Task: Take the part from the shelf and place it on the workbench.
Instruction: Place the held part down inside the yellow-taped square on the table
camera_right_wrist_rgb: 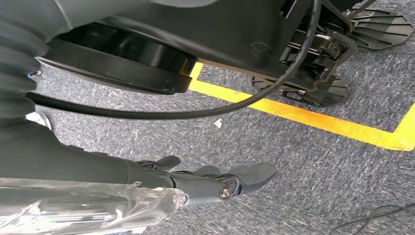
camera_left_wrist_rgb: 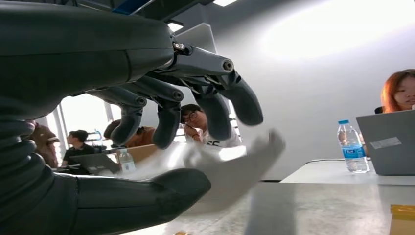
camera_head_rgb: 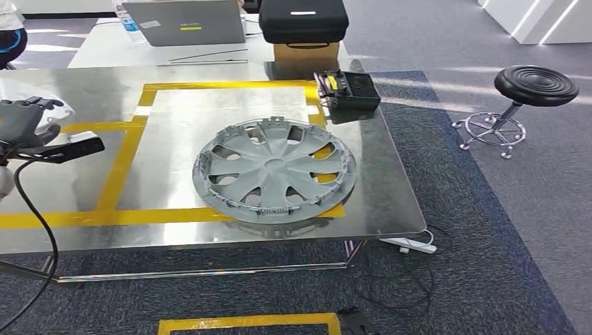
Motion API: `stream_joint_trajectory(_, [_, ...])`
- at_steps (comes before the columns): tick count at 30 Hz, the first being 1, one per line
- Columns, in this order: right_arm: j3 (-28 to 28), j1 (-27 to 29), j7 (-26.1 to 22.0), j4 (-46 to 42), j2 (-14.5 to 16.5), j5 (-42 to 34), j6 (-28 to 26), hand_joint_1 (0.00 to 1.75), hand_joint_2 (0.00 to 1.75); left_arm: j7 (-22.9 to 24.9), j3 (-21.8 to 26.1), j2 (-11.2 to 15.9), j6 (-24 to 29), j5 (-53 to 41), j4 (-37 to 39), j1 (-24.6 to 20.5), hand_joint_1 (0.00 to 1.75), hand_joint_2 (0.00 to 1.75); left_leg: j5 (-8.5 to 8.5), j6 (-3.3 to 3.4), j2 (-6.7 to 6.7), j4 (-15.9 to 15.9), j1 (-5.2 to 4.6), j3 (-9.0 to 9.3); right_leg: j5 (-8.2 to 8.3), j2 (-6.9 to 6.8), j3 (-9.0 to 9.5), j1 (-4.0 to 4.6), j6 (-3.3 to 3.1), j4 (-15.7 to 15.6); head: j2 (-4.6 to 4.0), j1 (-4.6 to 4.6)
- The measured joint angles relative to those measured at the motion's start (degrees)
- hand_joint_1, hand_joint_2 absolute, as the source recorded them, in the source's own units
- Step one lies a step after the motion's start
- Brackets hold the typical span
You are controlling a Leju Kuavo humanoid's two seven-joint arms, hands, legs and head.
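While my left hand [camera_head_rgb: 26, 120] hangs at the left edge of the head view over the metal workbench [camera_head_rgb: 84, 185], its fingers [camera_left_wrist_rgb: 215, 105] are curled loosely with a gap to the thumb and nothing between them, as the left wrist view shows. Just right of that hand in the head view, the black mount of my left wrist camera juts out over the bench top.

My part, a grey wheel cover [camera_head_rgb: 274, 169], lies flat on the workbench, a little right of centre in the head frame. It sits inside the yellow tape outline [camera_head_rgb: 124, 155], with its lower right rim overlapping the tape. My left hand is well apart from it.

At the upper middle of the frame, a black meter with a yellow patch [camera_head_rgb: 347, 88] rests at the bench's far right corner. A black stool [camera_head_rgb: 528, 94] stands on the carpet at the upper right.

My right hand [camera_right_wrist_rgb: 215, 183] hangs over grey carpet crossed by a yellow floor line [camera_right_wrist_rgb: 313, 119]; its fingers stretch out nearly straight, holding nothing.
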Motion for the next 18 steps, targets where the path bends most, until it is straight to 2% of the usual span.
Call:
stream_joint_trajectory(1, [0.0,0.01,-0.01,0.0,0.0,-0.01,0.0,0.0,0.0,0.11,0.0,0.07,0.09,0.21,0.0,-0.01,0.0,0.0,0.0,0.0,0.0,0.0,0.0,0.0,0.0,-0.01,0.0,0.0,0.0,0.0,0.0,0.0])
stream_joint_trajectory(18, [0.0,0.01,-0.07,0.0,0.0,-0.14,0.02,0.0,0.0,1.65,-0.03,0.21,0.16,0.42,0.0,-0.09,0.0,0.0,0.02,-0.02,-0.01,0.0,0.0,0.0,0.0,-0.03,0.0,0.0,0.0,0.0,0.0,-0.01])
